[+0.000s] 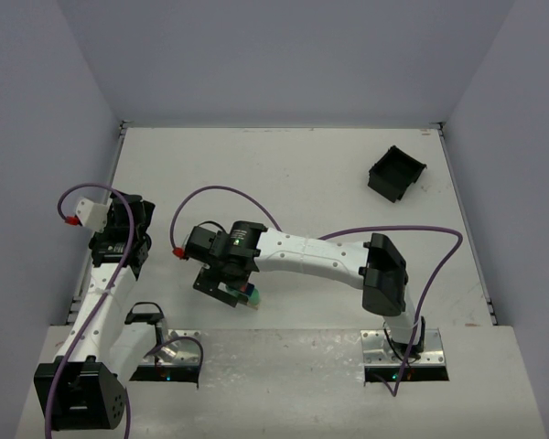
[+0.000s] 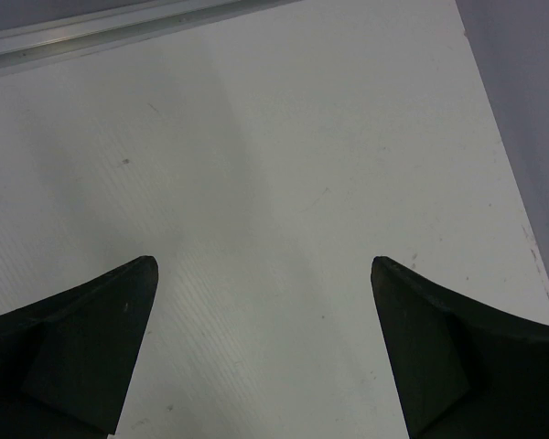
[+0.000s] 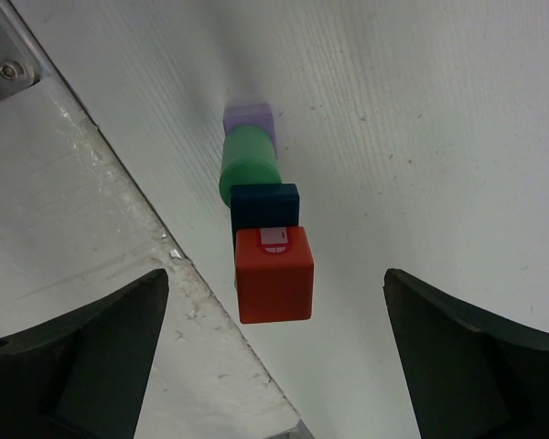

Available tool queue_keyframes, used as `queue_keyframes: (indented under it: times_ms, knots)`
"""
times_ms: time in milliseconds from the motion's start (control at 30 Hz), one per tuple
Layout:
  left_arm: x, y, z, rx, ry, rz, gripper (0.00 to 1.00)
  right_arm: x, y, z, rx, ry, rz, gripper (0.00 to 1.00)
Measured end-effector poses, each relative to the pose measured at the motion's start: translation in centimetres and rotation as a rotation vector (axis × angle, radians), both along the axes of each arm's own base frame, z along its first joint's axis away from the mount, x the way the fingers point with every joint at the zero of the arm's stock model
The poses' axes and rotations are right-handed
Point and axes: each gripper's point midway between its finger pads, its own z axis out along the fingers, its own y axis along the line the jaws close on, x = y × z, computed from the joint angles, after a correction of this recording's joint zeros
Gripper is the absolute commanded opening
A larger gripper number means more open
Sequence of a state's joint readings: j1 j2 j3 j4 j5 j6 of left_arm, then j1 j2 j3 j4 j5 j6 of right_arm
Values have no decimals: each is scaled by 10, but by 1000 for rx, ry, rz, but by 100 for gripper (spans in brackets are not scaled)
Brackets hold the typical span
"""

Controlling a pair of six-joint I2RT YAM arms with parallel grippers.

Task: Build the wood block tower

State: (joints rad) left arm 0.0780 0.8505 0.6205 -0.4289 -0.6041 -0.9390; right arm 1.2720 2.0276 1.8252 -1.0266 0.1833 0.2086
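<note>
Hovering my right hand (image 3: 274, 274) over the tower (image 3: 261, 197), I hold its fingers (image 3: 91, 347) wide and clear of the red block (image 3: 273, 274) on top so nothing nudges the stack near the bench's (image 3: 439, 137) front edge, while my left hand (image 2: 263, 265) hangs open and empty well aside.

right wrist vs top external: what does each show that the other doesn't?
Right wrist only: tower order, red block on top, then blue block, green cylinder, purple block lowest visible; right hand open, fingers clear of it. Top external only: black bin far right, left arm at left. Both: the tower on the white table, near its front edge.
</note>
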Motion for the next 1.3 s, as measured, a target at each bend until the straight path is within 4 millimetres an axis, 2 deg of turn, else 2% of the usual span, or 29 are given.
queue_keyframes:
  times_ms: [200, 367, 500, 633, 733, 800, 900, 967, 1033, 1133, 1200, 1300]
  knots:
    - [0, -1, 0, -3, 0, -6, 100, -2, -2, 11, 45, -6, 22, 99]
    - [0, -2, 0, -4, -7, -17, 100, -6, -15, 41, 129, -35, 30, 99]
    - [0, -3, 0, -3, -7, -23, 100, -8, -39, 65, 202, -83, 9, 99]
    - [1, -4, -1, -4, -8, -29, 100, 2, -81, 71, 243, -119, -95, 99]
    - [2, -5, 0, -7, -12, -36, 100, 26, -123, 59, 240, -119, -236, 99]
    - [3, -6, 0, -11, -15, -44, 100, 51, -149, 48, 240, -113, -362, 99]
    - [4, -8, 1, -12, -19, -53, 100, 78, -182, 24, 243, -100, -509, 99]
    - [5, -8, 1, -14, -20, -57, 100, 77, -201, 0, 207, -77, -549, 99]
    - [6, -9, 1, -15, -25, -61, 100, 62, -216, -26, 144, -27, -555, 99]
    - [7, -10, 2, -15, -28, -70, 100, 46, -228, -55, 126, 39, -549, 99]
    - [7, -11, 1, -15, -25, -76, 100, 42, -237, -70, 122, 72, -561, 99]
    - [7, -11, -1, -14, -18, -82, 100, 44, -243, -81, 131, 88, -575, 99]
